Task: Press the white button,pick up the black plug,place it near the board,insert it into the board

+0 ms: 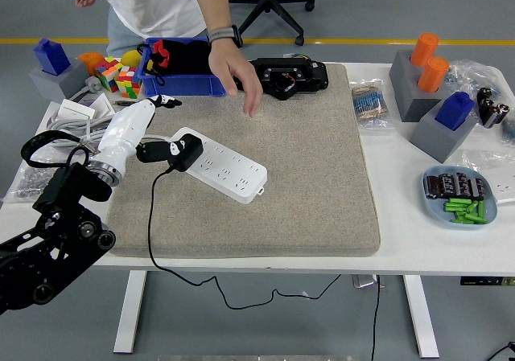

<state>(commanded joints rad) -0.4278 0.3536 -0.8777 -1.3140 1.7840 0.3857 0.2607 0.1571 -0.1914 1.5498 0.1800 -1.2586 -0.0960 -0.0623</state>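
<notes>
Nearest the camera, the black left arm is seen coming in from the lower left, its white-sleeved left hand (145, 128) raised beside the left edge of the grey mat (322, 200). The fingers are loosely spread, one pointing away toward the bin and the dark thumb reaching toward the plug; nothing is held. The right hand is not in view.

Just beyond the thumb, the black plug (185, 150) is seen seated on the left end of the white board (221, 170), which lies slanted on the mat. Its black cord (153, 240) is trailed down over the near edge of the tabletop (418, 248). Whether the pins are fully home cannot be told. The white button cannot be made out with certainty on the board.

The task is judged to be at or close to its end: the plug has been brought to the board and appears inserted, with the hand clear of it. At most a check of the seating is left.

Farther back, a person's hand (241, 84) is held above the mat's far part, touching nothing, in front of a blue bin (183, 84) and a black device (291, 78)
</notes>
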